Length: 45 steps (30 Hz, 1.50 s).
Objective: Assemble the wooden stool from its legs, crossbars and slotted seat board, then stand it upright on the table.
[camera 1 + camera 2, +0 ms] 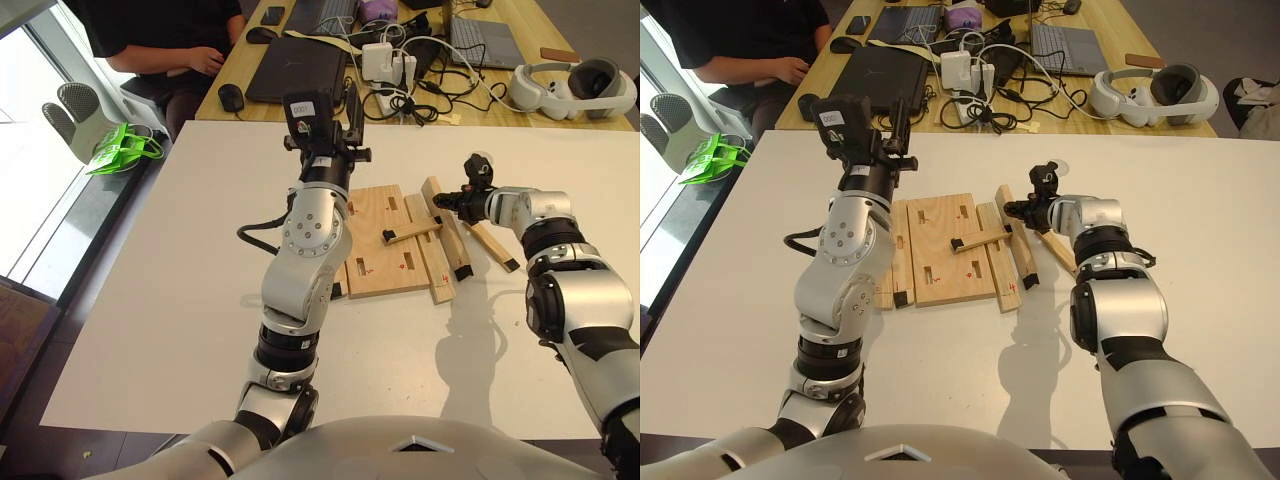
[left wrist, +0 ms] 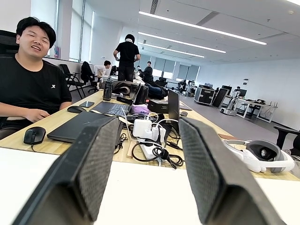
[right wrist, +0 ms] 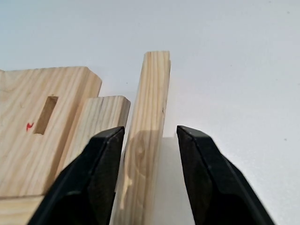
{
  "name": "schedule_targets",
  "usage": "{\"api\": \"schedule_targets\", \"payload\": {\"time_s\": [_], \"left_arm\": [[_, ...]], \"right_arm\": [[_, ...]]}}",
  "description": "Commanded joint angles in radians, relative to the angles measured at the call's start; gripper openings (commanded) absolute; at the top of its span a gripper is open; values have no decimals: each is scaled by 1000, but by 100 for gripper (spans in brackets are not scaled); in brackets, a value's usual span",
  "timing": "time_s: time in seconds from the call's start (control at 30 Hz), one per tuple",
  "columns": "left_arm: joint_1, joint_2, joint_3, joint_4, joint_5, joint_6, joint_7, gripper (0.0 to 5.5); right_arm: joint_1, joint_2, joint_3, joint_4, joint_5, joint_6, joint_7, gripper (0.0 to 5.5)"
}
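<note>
Though partly behind left arm (image 1: 305, 235), slotted seat board (image 1: 372, 242) flat on table (image 1: 200, 250).

Crossbar (image 1: 412, 233) lies across seat board (image 1: 372, 245) (legs (image 1: 438, 268) right, perhaps touching) on table (image 1: 200, 250).

The white bench (image 1: 150, 300) carries a single cluster of pale wooden parts, toward its far side and about midway across. The slotted seat board (image 1: 380, 255) lies flat with its slots facing up. Against its left edge lies a narrow leg piece (image 1: 902, 270) with a dark near end, partly hidden. Along the board's right edge a long flat bar (image 1: 433, 272) lies touching it, and a second bar (image 1: 455, 250) with a dark near tip lies just beside that. A short crossbar (image 1: 412, 234) rests across the board and these bars. Further right, an angled strip (image 1: 497, 248) lies on the bench.
</note>
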Motion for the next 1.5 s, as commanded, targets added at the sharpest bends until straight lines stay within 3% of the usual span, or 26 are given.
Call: {"api": "schedule_targets", "payload": {"time_s": [0.03,0.27,0.47,0.7,0.87,1.0,1.2,1.37,1.5], "left_arm": [[52,-79,-4,14,-5,-4,8,235],[53,-77,-11,18,-10,-9,7,235],[57,-74,-8,14,-12,-8,8,235],[10,-30,61,23,-71,23,-58,235],[-142,52,294,104,-412,225,-282,235],[-286,188,434,242,-702,447,-502,235],[-382,282,464,352,-880,602,-675,235],[-410,275,472,356,-1007,685,-694,323],[-438,278,478,389,-1030,699,-672,326]], "right_arm": [[10,19,19,23,-31,-18,9,209],[13,22,3,49,-40,-48,2,102],[4,3,-37,51,-21,-68,-5,101],[-11,-85,-183,-16,103,-95,103,101],[65,-112,-273,-256,287,14,352,101],[217,-59,-318,-629,524,276,423,101],[323,36,-389,-968,811,497,314,101],[342,74,-396,-1071,947,555,234,101],[356,97,-365,-1108,1010,581,202,101]]}}
